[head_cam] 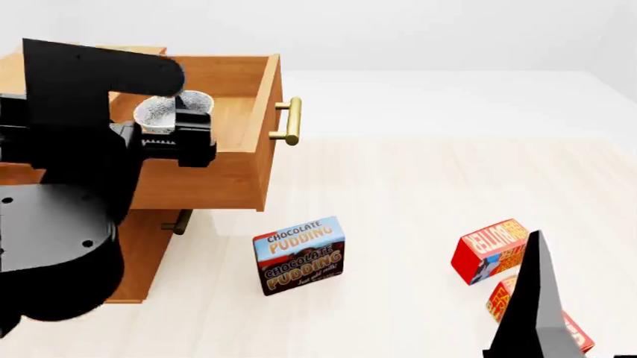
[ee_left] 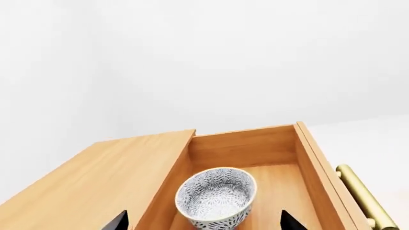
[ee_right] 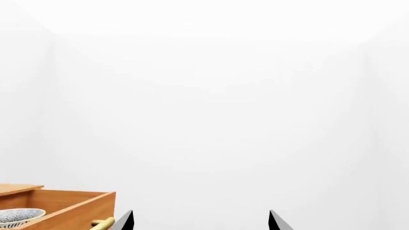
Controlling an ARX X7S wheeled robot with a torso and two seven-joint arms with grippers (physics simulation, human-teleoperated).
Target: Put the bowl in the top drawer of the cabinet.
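The speckled grey-and-white bowl (ee_left: 216,196) stands upright on the floor of the pulled-out top drawer (ee_left: 255,143) of the light-brown cabinet (ee_left: 96,177). My left gripper (ee_left: 204,223) is open above it, its two dark fingertips wider apart than the bowl and clear of its sides. In the head view the left arm hangs over the drawer (head_cam: 229,183) and partly hides the bowl (head_cam: 164,110). My right gripper (ee_right: 201,221) is open and empty, held away from the cabinet. The bowl's rim (ee_right: 19,216) shows at that view's edge.
The drawer's brass bar handle (head_cam: 289,121) sticks out from its front. The lower drawer's handle (head_cam: 179,222) shows under it. On the pale floor lie a chocolate pudding box (head_cam: 300,255) and red boxes (head_cam: 490,250). My right arm (head_cam: 538,313) rises at the lower right.
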